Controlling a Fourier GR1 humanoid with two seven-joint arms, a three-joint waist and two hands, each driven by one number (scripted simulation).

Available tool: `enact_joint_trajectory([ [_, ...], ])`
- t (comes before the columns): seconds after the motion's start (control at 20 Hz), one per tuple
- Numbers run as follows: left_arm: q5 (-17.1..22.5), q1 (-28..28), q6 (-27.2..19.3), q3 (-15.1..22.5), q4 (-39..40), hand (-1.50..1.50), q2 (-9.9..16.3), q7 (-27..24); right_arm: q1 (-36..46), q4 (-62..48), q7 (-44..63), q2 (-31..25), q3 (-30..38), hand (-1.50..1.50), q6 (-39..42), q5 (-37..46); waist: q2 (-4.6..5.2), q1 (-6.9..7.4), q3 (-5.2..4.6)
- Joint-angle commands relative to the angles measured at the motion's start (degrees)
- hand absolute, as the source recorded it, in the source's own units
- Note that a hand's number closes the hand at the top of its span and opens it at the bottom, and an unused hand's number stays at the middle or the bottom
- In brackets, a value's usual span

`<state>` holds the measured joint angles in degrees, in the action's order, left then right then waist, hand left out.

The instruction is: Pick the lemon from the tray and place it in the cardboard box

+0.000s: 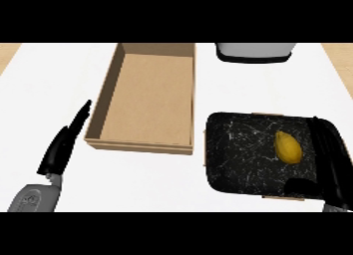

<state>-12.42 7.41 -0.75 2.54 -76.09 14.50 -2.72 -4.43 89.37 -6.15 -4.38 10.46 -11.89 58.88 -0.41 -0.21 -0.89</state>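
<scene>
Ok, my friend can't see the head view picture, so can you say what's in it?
A small yellow lemon lies in a black speckled tray on a white counter, with the robot's open right hand over the tray's right edge. An open brown cardboard box sits left of the tray, and the open left hand rests beside it.

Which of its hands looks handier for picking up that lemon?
The right hand, probably. It is over the tray's right edge, just beside the lemon, fingers straight. The left hand rests open to the left of the cardboard box.
</scene>
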Motion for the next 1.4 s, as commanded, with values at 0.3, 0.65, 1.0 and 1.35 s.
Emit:
enact_joint_trajectory([
  [0.3, 0.05, 2.20, 0.91, -2.13, 2.86, 0.00, -1.07, -0.94, 2.75, -7.21, -0.34, 1.33, -1.42, -1.50, -2.26, 0.58, 0.44, 0.10, 0.88],
  [0.65, -0.08, -0.31, 2.37, -1.94, -0.75, 0.00, 0.06, -0.09, 7.35, -12.47, -3.41, 0.63, 0.44, 1.50, -16.66, 6.79, 0.50, 0.60, 0.93],
  [1.0, -1.49, -0.48, 1.29, -1.40, -1.06, 0.00, -1.72, 0.59, 6.06, -12.86, -5.56, 0.11, 2.38, 1.50, -22.93, 5.82, 0.43, 0.36, 0.93],
  [1.35, -1.68, -0.39, 1.88, -2.41, -1.59, 0.00, -0.76, 1.36, 2.45, -0.33, 9.31, 4.21, -11.12, 1.50, -21.92, 17.56, 0.36, 0.29, 0.77],
])
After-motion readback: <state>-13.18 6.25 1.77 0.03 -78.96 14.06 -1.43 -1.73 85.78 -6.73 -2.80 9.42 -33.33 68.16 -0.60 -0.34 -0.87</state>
